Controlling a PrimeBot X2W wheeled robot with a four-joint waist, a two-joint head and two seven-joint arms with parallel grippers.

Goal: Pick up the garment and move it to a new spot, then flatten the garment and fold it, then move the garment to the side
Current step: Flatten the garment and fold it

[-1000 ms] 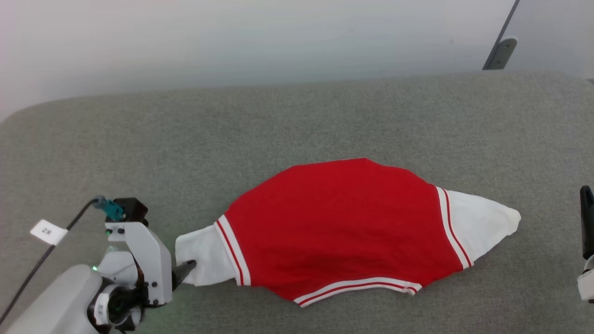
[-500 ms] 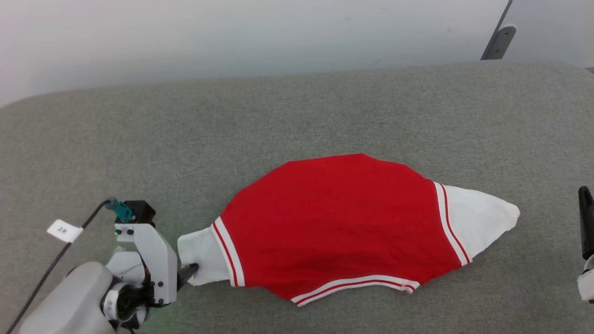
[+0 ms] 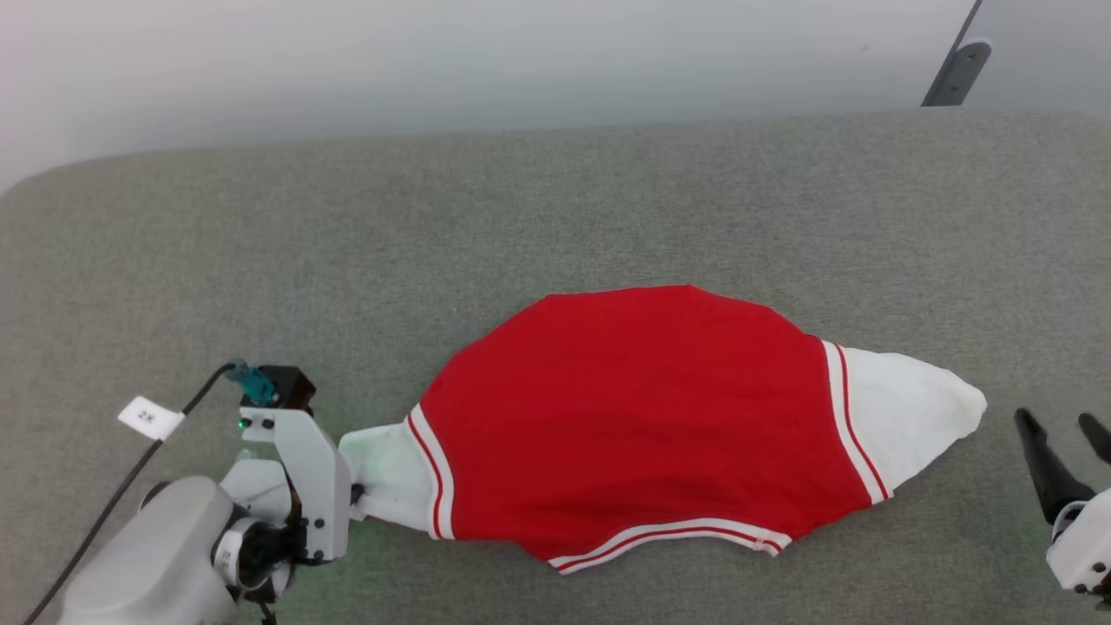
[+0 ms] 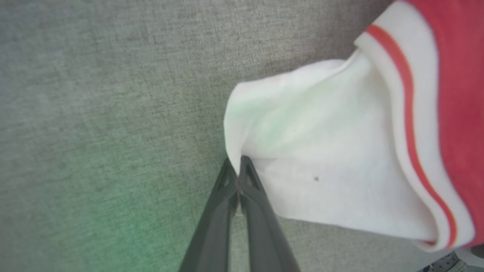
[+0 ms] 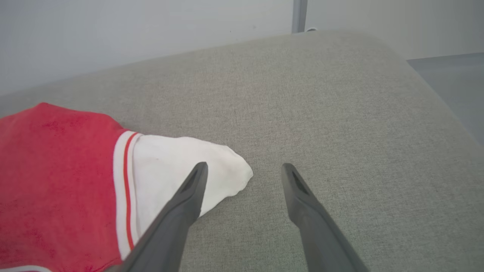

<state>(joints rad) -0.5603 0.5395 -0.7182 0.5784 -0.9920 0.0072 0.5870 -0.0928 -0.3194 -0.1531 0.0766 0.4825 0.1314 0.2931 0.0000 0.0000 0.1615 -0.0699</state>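
across the wide grey woven cushion top before me lies the bright red soft sports garment, spread flat toward the near side, its long axis running from my left to my right. each end tapers into a white cloth side panel edged with thin red-and-white stripe trim: the left one reaches toward my left arm, the right one points at my right arm.

my left gripper is pinched tight on the outer corner of the left panel, a thin lip of white cloth caught between the two dark fingers, low against the cushion. my right gripper stands spread wide and holds nothing. from the head view it sits apart from the right panel's tip, further to my right. along its own fingers the tip falls between them, closer to the right-hand one.

i judge that the right end matters next: that arm is the nearer one, and it would need to reach inward and down to straddle the tip before any lift along the garment's length.
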